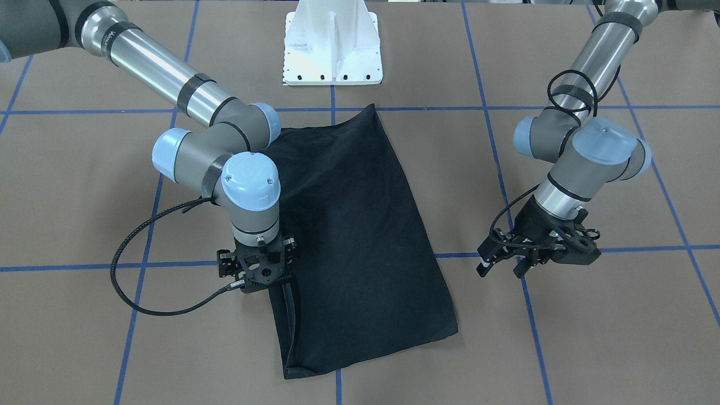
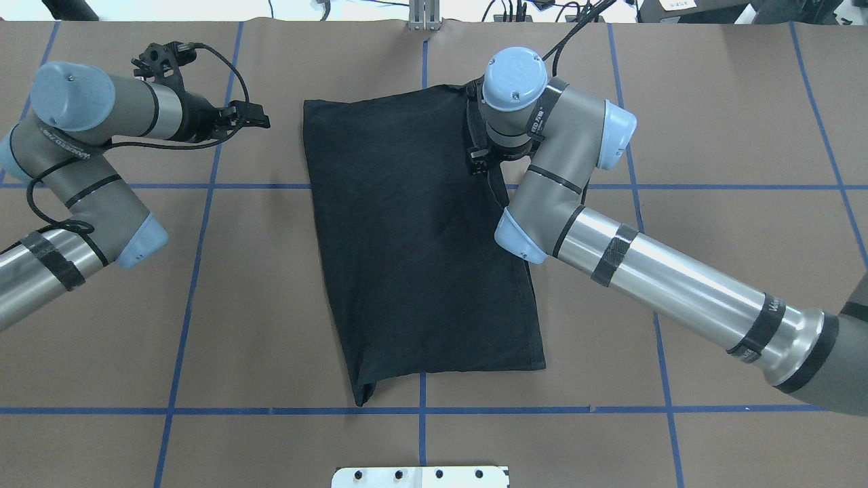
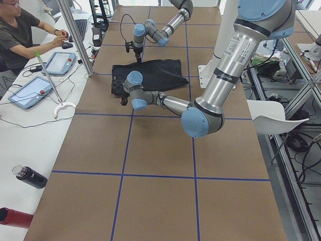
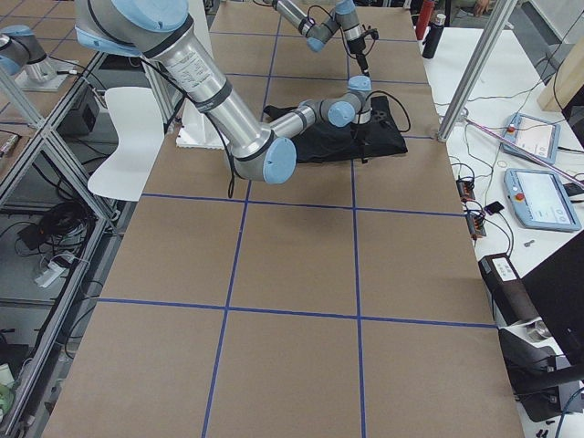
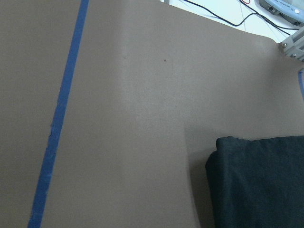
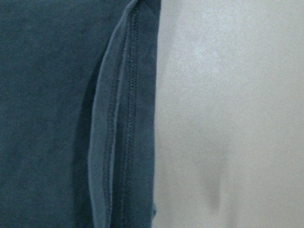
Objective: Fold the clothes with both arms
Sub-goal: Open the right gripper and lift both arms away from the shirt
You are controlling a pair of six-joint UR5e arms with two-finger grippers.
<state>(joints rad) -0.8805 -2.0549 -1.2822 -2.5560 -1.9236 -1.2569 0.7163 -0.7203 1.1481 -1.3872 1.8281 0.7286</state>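
Nearest the front-facing camera lies one black T-shirt (image 1: 360,242), folded into a long, slanted rectangle with a plain black side up. It sits in the middle of the brown table (image 1: 590,337), across the blue tape lines (image 1: 647,248). One of its corners reaches toward the robot's base.

We count two grippers. The right gripper (image 1: 269,284) points straight down at the shirt's long edge on the robot's right, close to the corner farthest from the robot. Its wrist camera looks onto a stitched hem turned up along that edge. We cannot tell whether its jaws are apart or closed on cloth, since no fingers show there.

The left gripper (image 1: 502,269) hangs tilted over bare table, well apart from the shirt's other long edge, with its jaws apart and nothing between them. Its wrist view catches one shirt corner.

Behind them rise two arms, the right arm (image 1: 152,62) bent over the shirt and the left arm (image 1: 604,45) off to the side. Farthest back stands one white pedestal (image 1: 332,50).

From the left end of the table, we see a white side bench with two bottles (image 3: 30,176) nearest, one black and one red. Beyond them are two teach pendants (image 3: 62,63), and last one seated person (image 3: 20,35).
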